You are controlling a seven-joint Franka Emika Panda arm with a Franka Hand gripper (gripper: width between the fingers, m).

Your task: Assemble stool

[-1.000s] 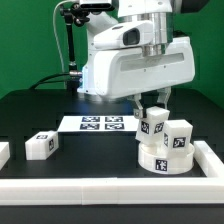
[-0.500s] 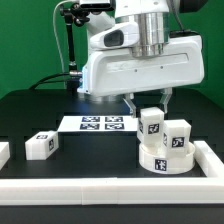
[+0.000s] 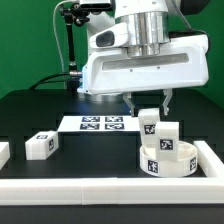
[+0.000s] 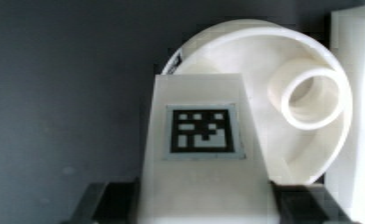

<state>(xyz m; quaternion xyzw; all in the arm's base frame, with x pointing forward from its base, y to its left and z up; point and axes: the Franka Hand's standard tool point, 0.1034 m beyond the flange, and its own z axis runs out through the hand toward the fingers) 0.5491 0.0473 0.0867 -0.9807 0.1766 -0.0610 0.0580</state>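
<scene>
At exterior view's right, inside border rail (image 3: 100, 188): seat (image 3: 165, 166) flat on table. Gripper (image 3: 149, 106) clamped on rear leg (image 3: 149, 123), which stands upright on seat. Second leg (image 3: 167, 137) just beside it. Loose leg (image 3: 40, 146) well apart, near marker board (image 3: 95, 123).

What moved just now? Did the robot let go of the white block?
No, nothing was let go. The gripper has turned at the wrist, still clamped on the leg. The seat turned with it: its rim tag and the second leg on top swung toward the exterior view's left. The loose leg and the marker board stayed put.
</scene>
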